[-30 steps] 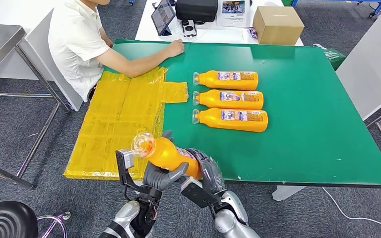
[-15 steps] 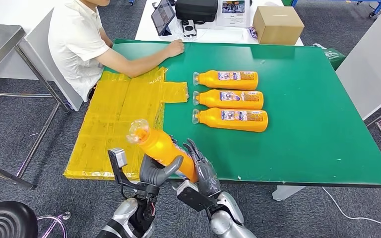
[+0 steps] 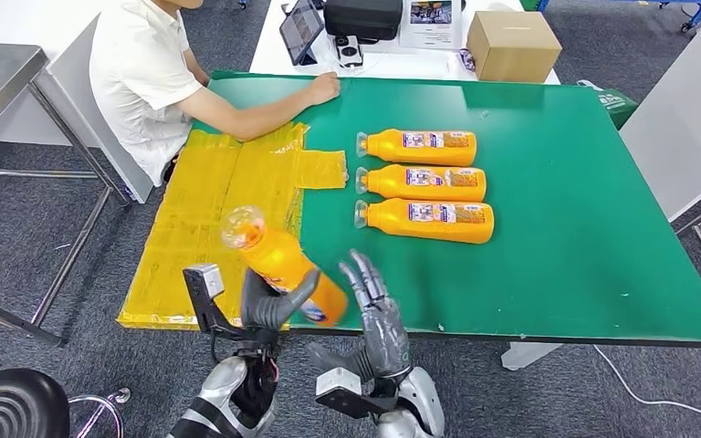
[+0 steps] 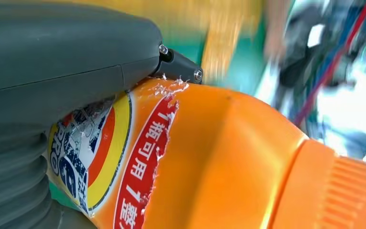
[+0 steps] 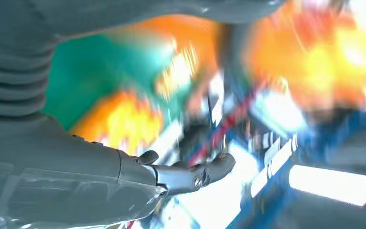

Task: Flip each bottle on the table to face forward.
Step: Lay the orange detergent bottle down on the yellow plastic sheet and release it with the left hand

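Your head view shows the left hand (image 3: 269, 306) grasping the orange bottle (image 3: 285, 266) tilted above the table (image 3: 584, 255) edge, right hand (image 3: 379, 315) released beside it; the left wrist view reveals its torn label (image 4: 143, 162).

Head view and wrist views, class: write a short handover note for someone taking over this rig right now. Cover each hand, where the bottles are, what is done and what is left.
Left hand: grips an orange bottle around its lower body, tilted in the air over the table's near edge, cap end up and away from the robot.
Right hand: open beside the bottle, fingers spread, holding nothing.
Three other bottles lie in a row on the green table, labels up, caps toward the yellow sheets.
Done: the held bottle has passed from the right hand to the left; the three still wait.
Left: turn the held bottle label-up and lay it down, probably on the yellow sheets.
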{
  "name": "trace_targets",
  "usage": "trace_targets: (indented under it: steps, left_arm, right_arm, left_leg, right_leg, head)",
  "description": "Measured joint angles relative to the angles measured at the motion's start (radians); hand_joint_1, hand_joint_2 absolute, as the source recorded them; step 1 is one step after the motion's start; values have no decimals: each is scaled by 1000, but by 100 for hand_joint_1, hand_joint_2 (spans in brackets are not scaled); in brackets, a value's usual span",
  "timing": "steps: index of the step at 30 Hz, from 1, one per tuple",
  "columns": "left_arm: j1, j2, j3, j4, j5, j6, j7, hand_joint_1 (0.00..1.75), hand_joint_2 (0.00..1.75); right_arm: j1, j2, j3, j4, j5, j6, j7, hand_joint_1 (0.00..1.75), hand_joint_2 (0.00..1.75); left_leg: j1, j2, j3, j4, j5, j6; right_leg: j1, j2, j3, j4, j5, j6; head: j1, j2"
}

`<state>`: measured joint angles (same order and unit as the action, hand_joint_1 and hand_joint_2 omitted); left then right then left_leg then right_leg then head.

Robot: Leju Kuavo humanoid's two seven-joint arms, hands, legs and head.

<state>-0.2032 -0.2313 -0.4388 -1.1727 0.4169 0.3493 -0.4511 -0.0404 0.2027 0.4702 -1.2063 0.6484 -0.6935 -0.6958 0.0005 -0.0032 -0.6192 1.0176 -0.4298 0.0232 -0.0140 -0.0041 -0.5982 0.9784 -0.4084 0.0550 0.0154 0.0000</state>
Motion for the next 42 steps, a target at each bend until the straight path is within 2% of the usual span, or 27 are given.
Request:
trace_targets:
  steps: [6, 10, 13, 17, 22, 24, 27, 31, 35, 38, 42]
  left_arm:
    - [-22, 11, -10, 27, -159, 161, -29, 175, 175]
    - [-58, 26, -30, 71, -380, 299, 1, 175, 175]
    - [-81, 36, -42, 101, -453, 338, 16, 175, 175]
    - [-98, 41, -53, 123, -461, 345, 19, 175, 175]
    - [-104, 42, -55, 140, -511, 349, 27, 175, 175]
    - [-106, 42, -45, 147, -635, 350, 53, 175, 175]
    - [-117, 44, -14, 169, -928, 350, 154, 175, 175]
    - [-156, 58, 9, 226, -1175, 319, 306, 175, 175]
    - [-228, 72, 3, 293, -1337, 173, 439, 175, 175]
    - [-293, 77, -17, 349, -1450, 63, 499, 175, 175]
    - [-394, 84, -34, 436, -1619, -30, 551, 175, 175]
  right_arm:
    - [65, 77, -256, -258, 36, -8, -1, 0, 0]
    - [62, 110, -460, -490, 4, -9, -2, 0, 0]
    - [56, 121, -567, -611, -14, -9, -2, 0, 0]
    - [57, 131, -630, -693, -19, -8, -3, 0, 0]
    - [57, 135, -659, -731, -22, -8, -3, 0, 0]
    - [58, 137, -663, -734, -27, -7, -3, 0, 0]
    - [65, 142, -659, -729, -50, -7, -3, 0, 0]
    - [74, 145, -641, -710, -80, -7, -3, 0, 175]
    - [84, 146, -604, -677, -107, -6, -3, 0, 175]
    - [94, 146, -570, -652, -126, -6, -3, 0, 175]
    - [104, 146, -544, -618, -161, -6, -3, 0, 175]
  left_leg:
    - [-1, 0, 0, 0, 0, 0]
    - [-2, -2, 0, 0, 1, 2]
    - [-3, -1, 0, 0, 1, 2]
    - [-3, 0, 0, 0, 1, 2]
    - [-3, 0, 0, 0, 1, 2]
    - [-3, 0, 0, 0, 1, 2]
    - [-3, 0, 0, 0, 1, 2]
    - [-3, 0, 0, 0, 2, 2]
    - [-3, -1, 0, 0, 2, 3]
    - [-3, -1, 0, 0, 2, 3]
    - [-3, -1, 0, 0, 3, 3]
  right_leg:
    - [-1, 0, 0, 0, 0, 0]
    - [-2, -3, 1, 0, 0, 0]
    - [-3, -2, 1, 0, 1, 1]
    - [-3, -2, 0, 0, 1, 1]
    - [-2, -2, 0, 0, 1, 1]
    - [-2, -2, 0, 0, 0, 1]
    - [-3, -2, 1, 0, 0, 1]
    - [-3, -2, 1, 0, 0, 1]
    - [-2, -3, 1, 0, 1, 1]
    - [-2, -2, 1, 1, 1, 1]
    - [-3, -2, 1, 1, 1, 1]
  head:
    - [0, 0]
    - [0, 0]
    - [0, 0]
    - [0, 0]
    - [0, 0]
    - [0, 0]
    - [0, 0]
    - [0, 0]
    - [0, 0]
    - [0, 0]
    - [0, 0]
